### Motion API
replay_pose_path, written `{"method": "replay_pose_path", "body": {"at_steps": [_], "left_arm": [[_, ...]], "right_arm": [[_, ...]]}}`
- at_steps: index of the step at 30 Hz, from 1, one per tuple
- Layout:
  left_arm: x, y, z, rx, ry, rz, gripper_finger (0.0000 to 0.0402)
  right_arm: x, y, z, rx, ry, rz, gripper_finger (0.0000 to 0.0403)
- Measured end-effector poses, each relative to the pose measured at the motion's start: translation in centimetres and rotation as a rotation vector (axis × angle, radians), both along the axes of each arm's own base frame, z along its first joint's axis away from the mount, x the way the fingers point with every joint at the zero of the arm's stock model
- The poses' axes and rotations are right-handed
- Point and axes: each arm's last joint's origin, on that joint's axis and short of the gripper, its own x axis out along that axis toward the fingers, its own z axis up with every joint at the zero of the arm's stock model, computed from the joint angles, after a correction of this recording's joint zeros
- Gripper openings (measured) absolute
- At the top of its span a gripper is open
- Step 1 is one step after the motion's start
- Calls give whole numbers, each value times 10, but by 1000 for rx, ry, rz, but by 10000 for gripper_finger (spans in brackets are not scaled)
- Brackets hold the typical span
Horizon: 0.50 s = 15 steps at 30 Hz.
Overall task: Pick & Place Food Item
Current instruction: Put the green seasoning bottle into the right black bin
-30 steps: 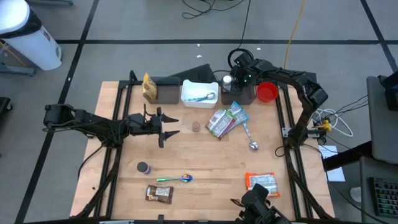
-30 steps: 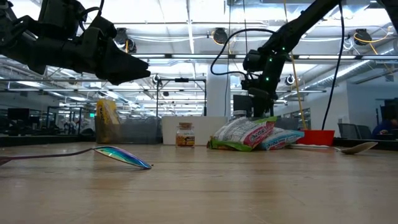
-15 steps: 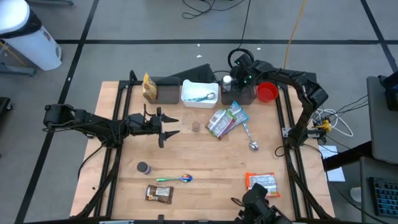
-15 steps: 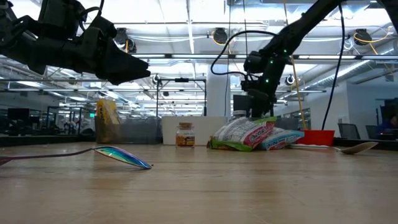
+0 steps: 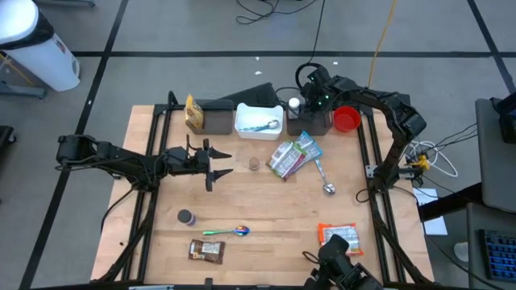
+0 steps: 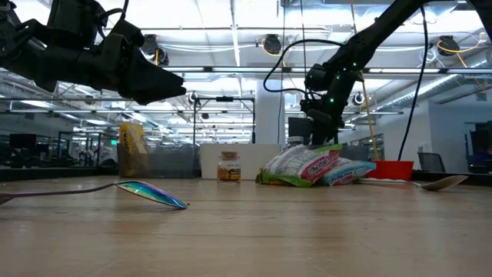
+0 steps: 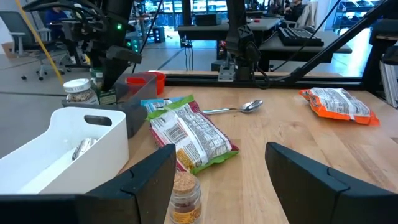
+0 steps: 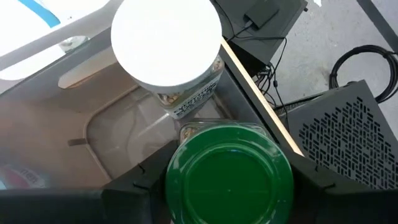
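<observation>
My right gripper (image 8: 227, 190) is at the table's far side, above the grey bin (image 8: 118, 140), shut on a green-lidded jar (image 8: 229, 171). A white-lidded jar (image 8: 166, 46) stands in that bin beside it. In the high view the right gripper (image 5: 311, 101) covers the green jar. My left gripper (image 5: 222, 162) hangs open and level over the table's left middle and holds nothing. Ahead of it a small spice jar (image 7: 185, 194) and two snack bags (image 7: 186, 130) rest on the wood. My right gripper has the green-lidded jar between its two fingers (image 8: 134, 190), one on each side of the jar's body just under the lid (image 8: 186, 186). The wide lid hides the contact itself. The fingers slant down from above. The jar is held over the grey bin, lid up.
A white bin (image 5: 258, 118) with a spoon stands left of the grey bin, and a red cup (image 5: 347, 119) stands to its right. Also on the table: a metal spoon (image 5: 323, 179), an orange bag (image 5: 339, 234), a yellow bag (image 5: 193, 113), a brown bar (image 5: 205, 250), a shiny spoon (image 5: 230, 232).
</observation>
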Motion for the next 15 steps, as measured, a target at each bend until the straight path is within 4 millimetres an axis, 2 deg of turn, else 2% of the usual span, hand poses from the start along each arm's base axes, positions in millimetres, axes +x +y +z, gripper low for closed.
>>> {"method": "replay_pose_path", "body": {"at_steps": [15], "left_arm": [[0, 0, 0, -1, 0, 0, 257]], "right_arm": [[0, 0, 0, 1, 7, 6, 193]]}}
